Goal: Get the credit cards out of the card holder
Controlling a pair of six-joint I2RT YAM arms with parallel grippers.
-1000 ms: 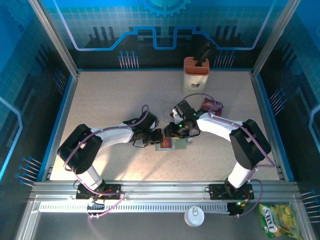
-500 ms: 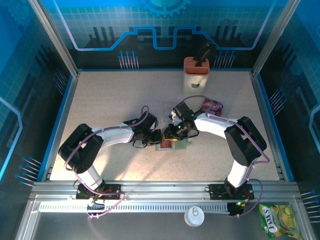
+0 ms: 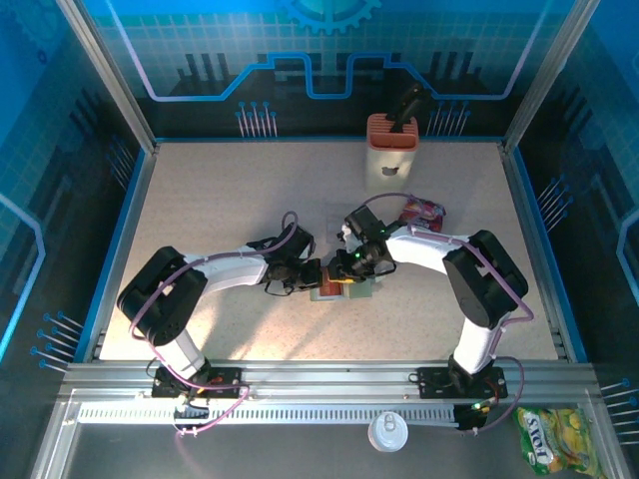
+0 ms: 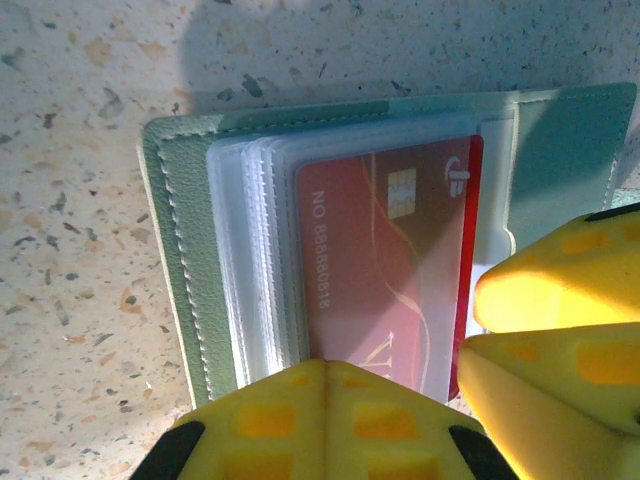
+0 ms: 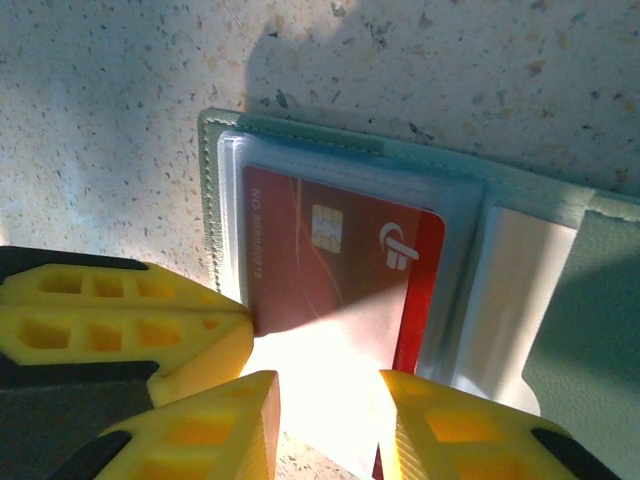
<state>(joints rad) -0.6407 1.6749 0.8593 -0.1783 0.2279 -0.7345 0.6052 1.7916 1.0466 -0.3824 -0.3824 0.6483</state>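
The grey-green card holder (image 3: 327, 293) (image 4: 185, 250) (image 5: 600, 330) lies open on the table with clear sleeves. A red credit card (image 4: 380, 260) (image 5: 330, 250) sits in the top sleeve, its right edge poking out. My left gripper (image 3: 312, 277) (image 4: 325, 375) is shut, and its tip rests on the near edge of the sleeves. My right gripper (image 3: 351, 276) (image 5: 330, 430) hangs over the card's near end; its jaws stand apart, closer together than the card is wide, and do not clamp it. The blue card is hidden.
A tall orange-and-cream block (image 3: 391, 145) stands at the back. A purple-red snack packet (image 3: 422, 211) lies behind the right arm. On the near rail outside the table are a white lid (image 3: 387, 431) and a yellow-green packet (image 3: 547, 439).
My right gripper has come down over the holder and its jaws have narrowed. The left arm and the holder have stayed put.
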